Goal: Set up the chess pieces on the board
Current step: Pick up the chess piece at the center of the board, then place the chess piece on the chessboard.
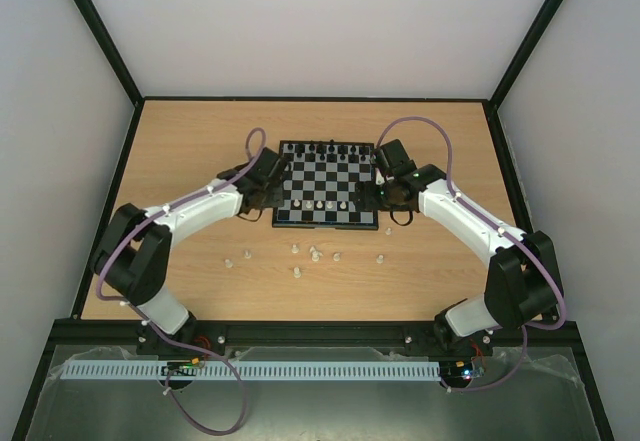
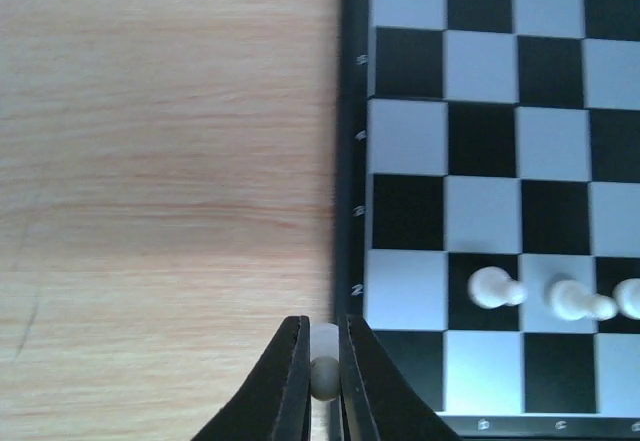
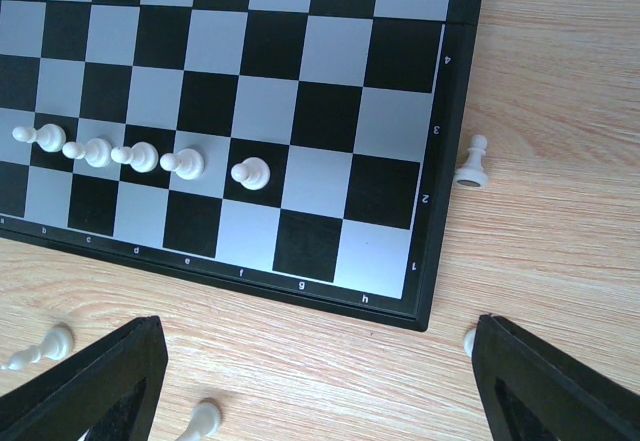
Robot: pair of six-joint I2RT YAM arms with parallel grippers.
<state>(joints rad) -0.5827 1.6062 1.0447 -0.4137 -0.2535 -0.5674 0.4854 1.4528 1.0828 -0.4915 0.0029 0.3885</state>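
The board (image 1: 325, 183) lies at the middle of the table. Several white chess pieces (image 3: 250, 173) stand in a row on its second rank, and three of them (image 2: 493, 288) show in the left wrist view. My left gripper (image 1: 262, 193) is at the board's left rim (image 2: 352, 161), near the front corner. The left gripper (image 2: 323, 356) is shut on a small white piece (image 2: 324, 346). My right gripper (image 1: 385, 193) hangs by the board's right front corner. The right gripper (image 3: 315, 351) is open over bare table in front of the board (image 3: 330, 111), with nothing between its fingers.
Black pieces (image 1: 328, 148) line the board's far rows. Several loose white pieces (image 1: 313, 253) lie scattered on the table in front of the board. One pawn (image 3: 472, 164) lies on its side just right of the board's rim. Others lie near my right fingers (image 3: 205, 418).
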